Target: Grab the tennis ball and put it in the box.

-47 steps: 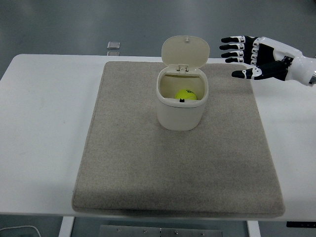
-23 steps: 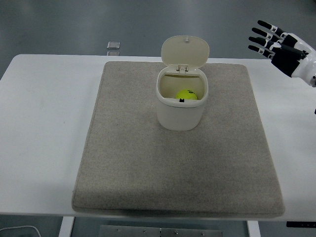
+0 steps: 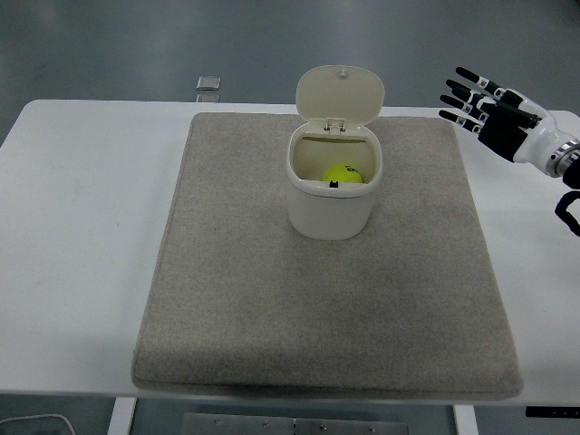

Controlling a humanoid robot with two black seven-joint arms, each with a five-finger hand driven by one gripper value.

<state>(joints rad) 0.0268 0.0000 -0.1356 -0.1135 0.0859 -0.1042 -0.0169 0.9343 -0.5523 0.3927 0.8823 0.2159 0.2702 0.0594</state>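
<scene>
I see the tennis ball [image 3: 343, 173] inside the box [image 3: 332, 195], lid [image 3: 340, 93] hinged up behind it. My right hand [image 3: 494, 113] hovers well right of the box — fingers spread, holding nothing — past the mat's [image 3: 272, 299] right edge. Around the box the mat lies bare.

Upright lid [image 3: 340, 93] blocks the box [image 3: 333, 186] from behind

Cream box [image 3: 332, 195] with matching flip lid [image 3: 340, 94], bright yellow-green tennis ball [image 3: 343, 173] inside. Speckled beige-grey mat [image 3: 272, 299] over plain white table [image 3: 82, 227]. Black-and-white right hand [image 3: 494, 113] at 2 o'clock. Small grey square thing [image 3: 208, 83] at 11 o'clock, against dull grey-green floor [image 3: 136, 45].
</scene>
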